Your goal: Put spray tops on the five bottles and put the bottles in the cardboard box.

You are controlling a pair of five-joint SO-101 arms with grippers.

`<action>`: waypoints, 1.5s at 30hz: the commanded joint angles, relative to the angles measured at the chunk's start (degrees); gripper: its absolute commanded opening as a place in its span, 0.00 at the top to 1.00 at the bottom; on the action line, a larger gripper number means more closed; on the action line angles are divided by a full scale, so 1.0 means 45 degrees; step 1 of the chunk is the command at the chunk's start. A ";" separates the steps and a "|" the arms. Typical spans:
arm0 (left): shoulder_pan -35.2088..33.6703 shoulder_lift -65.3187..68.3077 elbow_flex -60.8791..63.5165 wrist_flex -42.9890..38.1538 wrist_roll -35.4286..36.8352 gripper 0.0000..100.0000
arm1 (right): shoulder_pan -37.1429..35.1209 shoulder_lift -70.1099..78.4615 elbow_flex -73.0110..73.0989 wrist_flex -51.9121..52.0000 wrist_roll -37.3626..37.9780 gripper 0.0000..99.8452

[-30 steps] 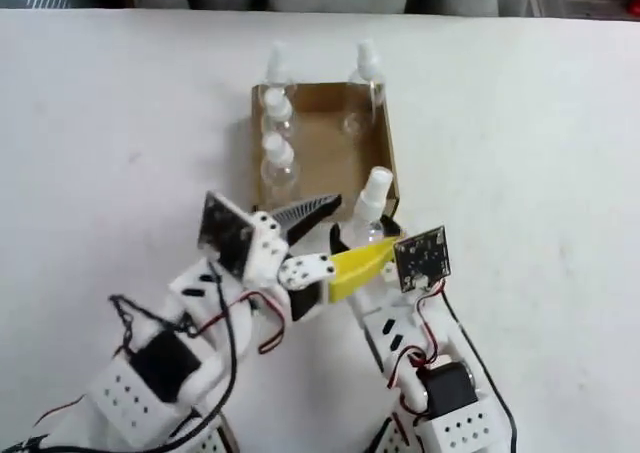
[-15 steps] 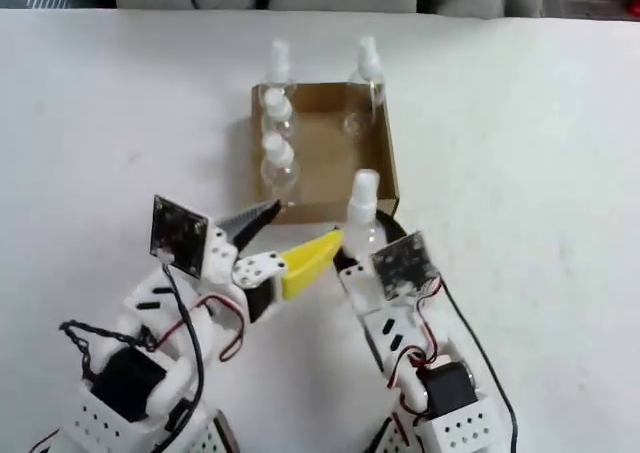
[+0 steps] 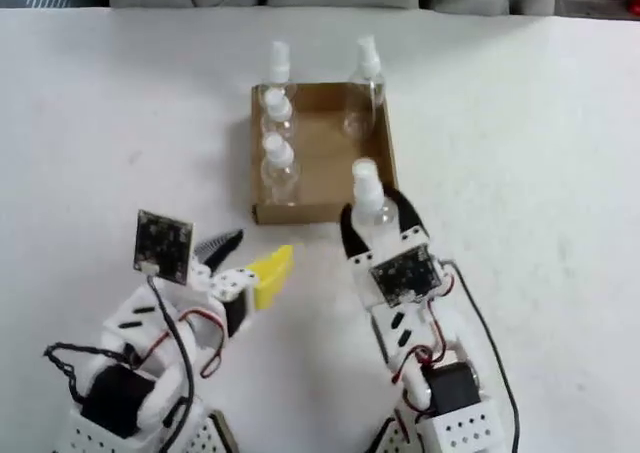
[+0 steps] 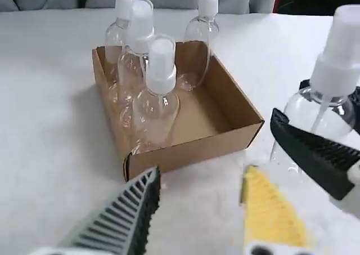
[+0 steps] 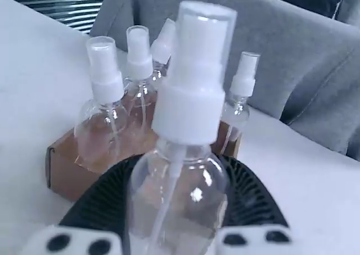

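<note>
The left gripper (image 3: 258,248) has backed away from the bottle (image 3: 366,198) and now hangs open over the white worktop (image 3: 520,123), one finger ribbed black, the other yellow. The right gripper (image 3: 377,225) has edged forward, its curved black fingers clamped round the clear, white-capped bottle, which stands upright just beside the brown cardboard box's (image 3: 300,213) near right corner.

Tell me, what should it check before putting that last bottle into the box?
1. Spray top on the held bottle: ok.
2. Right claw shut on that bottle: ok.
3. Bare floor in the right half of the box: ok.
4. Four other bottles upright inside: ok.
5. Left claw open, apart from the box: ok.
6. Bottle raised above the box wall: cannot tell.
</note>
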 commanded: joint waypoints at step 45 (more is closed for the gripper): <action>-0.3761 -0.1885 0.5021 -0.1836 -0.3321 0.98 | 0.0967 1.0598 -0.4806 -0.9016 -0.2129 0.98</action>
